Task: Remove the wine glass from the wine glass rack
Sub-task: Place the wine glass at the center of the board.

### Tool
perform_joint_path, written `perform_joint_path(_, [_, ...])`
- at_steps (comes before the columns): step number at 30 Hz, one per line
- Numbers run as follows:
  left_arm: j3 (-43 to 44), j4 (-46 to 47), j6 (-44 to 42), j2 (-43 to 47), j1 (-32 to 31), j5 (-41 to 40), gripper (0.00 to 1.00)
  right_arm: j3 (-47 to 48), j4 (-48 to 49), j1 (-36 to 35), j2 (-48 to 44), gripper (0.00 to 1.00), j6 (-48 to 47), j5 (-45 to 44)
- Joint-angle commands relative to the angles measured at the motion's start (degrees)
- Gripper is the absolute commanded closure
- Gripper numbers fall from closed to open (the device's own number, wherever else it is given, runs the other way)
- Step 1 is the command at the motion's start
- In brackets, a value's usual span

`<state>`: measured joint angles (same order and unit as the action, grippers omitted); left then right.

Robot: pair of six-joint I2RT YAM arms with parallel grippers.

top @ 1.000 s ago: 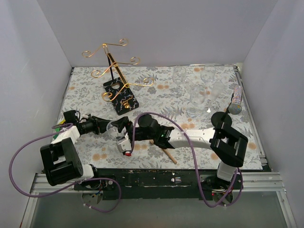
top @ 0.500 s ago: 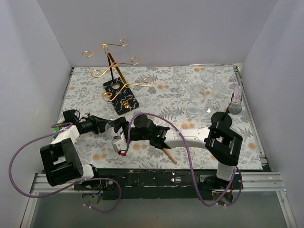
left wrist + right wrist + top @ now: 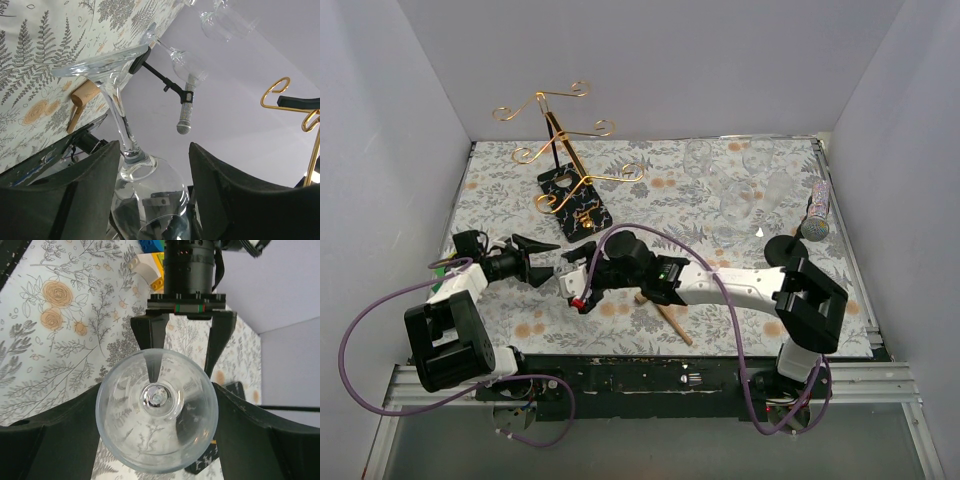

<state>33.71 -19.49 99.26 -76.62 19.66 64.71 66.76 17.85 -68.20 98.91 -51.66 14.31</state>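
Wine glass (image 3: 157, 437) is held tilted in the air off the wine glass rack (image 3: 570, 185) and well apart from it, over the front-left of the floral table (image 3: 500, 205). Right gripper (image 3: 582, 283) is reaching sideways and clamping its bowl, while left gripper (image 3: 181, 371) is flanking it, fingers spread wide

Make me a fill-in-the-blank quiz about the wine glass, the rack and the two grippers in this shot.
1. The right gripper clasps the wine glass by its ___.
2. The left gripper has its jaws ___.
3. The wine glass rack carries ___ glasses.
4. The rack's base is coloured ___.
Missing words: bowl; open; no; black.
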Motion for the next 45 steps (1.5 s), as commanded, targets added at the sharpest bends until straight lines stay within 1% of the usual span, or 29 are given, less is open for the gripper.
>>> perform_joint_path(1, [1.9,-0.5,-0.7,0.7,0.7,0.2,0.43,3.1,-1.8,2.0,-6.9,0.58,11.6,0.3])
perform_joint_path(4, [1.9,-1.3,-1.8,0.8,1.2,-0.4,0.43,3.2,-5.4,3.8,-9.3,0.59,16.5,0.8])
perform_joint_path(9, [1.5,-1.7,-2.5,1.3,1.7,-1.0,0.40,2.3,-11.7,7.8,-14.6,0.61,21.0,1.9])
perform_joint_path(14, [1.4,-1.6,-3.2,1.6,2.7,-1.6,0.39,0.3,-17.7,11.9,-20.8,0.62,23.7,3.3])
perform_joint_path(15, [1.4,-1.6,-3.4,1.6,3.0,-1.8,0.39,-0.3,-17.8,12.6,-22.3,0.62,24.1,3.1])
perform_joint_path(17, [1.4,-1.6,-3.5,1.6,3.3,-2.0,0.39,-1.8,-21.6,14.2,-24.8,0.62,24.5,3.2])
perform_joint_path(21, [1.6,-1.8,-4.3,1.0,4.2,-2.4,0.39,-4.2,-24.3,19.5,-29.2,0.62,25.8,3.2])
perform_joint_path(25, [2.2,-2.0,-5.4,0.2,4.5,-2.7,0.39,-6.4,-24.4,26.0,-31.6,0.63,26.6,3.8])
perform_joint_path(28, [2.3,-0.8,-5.8,-0.1,4.7,-3.0,0.39,-8.2,-22.6,30.1,-32.2,0.63,26.9,4.3])
perform_joint_path(34, [2.3,-0.5,-6.8,-0.5,5.1,-3.2,0.39,-10.7,-18.5,38.1,-29.8,0.63,27.5,6.6])
perform_joint_path(39, [2.6,-1.6,-8.6,-0.8,5.5,-3.9,0.39,-11.4,-12.8,42.7,-26.2,0.63,27.0,8.5])
perform_joint_path(45, [3.0,-2.0,-9.6,-1.3,5.9,-4.2,0.38,-9.9,-9.0,45.2,-21.1,0.63,27.8,10.2])
